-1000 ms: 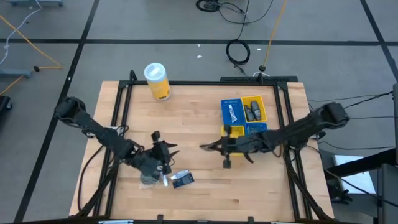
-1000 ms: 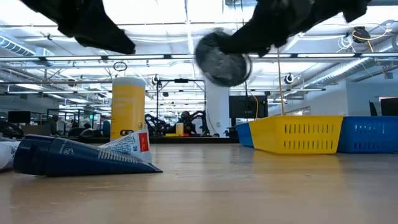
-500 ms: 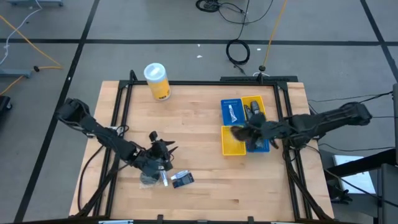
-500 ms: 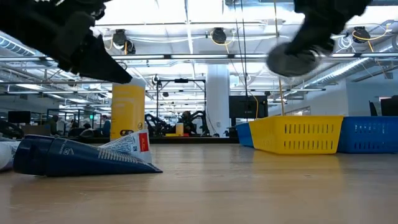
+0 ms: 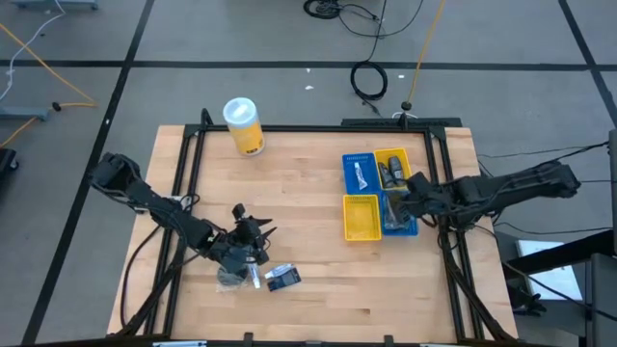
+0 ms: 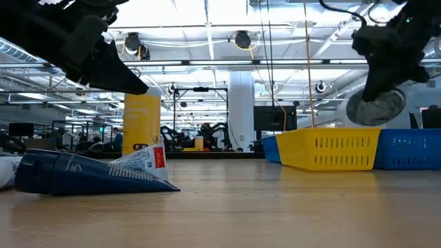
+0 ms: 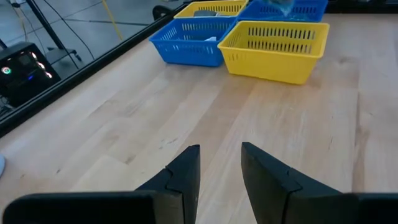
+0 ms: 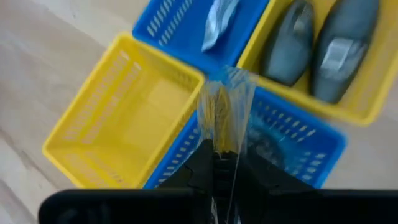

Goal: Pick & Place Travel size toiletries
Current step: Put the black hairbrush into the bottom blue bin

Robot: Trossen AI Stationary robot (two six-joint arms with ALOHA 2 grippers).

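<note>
My right gripper (image 5: 397,200) is shut on a grey round flat pouch (image 6: 375,107), which hangs over the near right blue compartment (image 8: 292,134) of the blue-and-yellow tray (image 5: 362,220). Two grey bottles (image 8: 323,43) lie in the far yellow compartment and a white tube (image 8: 219,17) in the far blue one. My left gripper (image 7: 221,165) is open with nothing between its fingers, a little above the table, just beyond the loose toiletries: a dark blue packet (image 5: 283,279), a white tube (image 5: 254,278) and a grey pouch (image 5: 228,280) lying on the wood. My right gripper pinches the pouch's clear edge (image 8: 222,124) between its two fingers, which slant down from the table's right side. The pouch hangs below the fingers, clear of the tray, its flat face upright.
A tall yellow canister (image 5: 244,125) with a white lid stands at the far left of the table. The near yellow compartment (image 8: 118,130) holds nothing. Bare wood lies between the loose items and the tray. A black frame (image 5: 289,128) borders the table.
My right gripper has carried the grey pouch from the table's middle toward the right edge, over the near yellow compartment to the near blue one, rolling its wrist on the way. My left gripper has sunk a little toward the loose toiletries.
</note>
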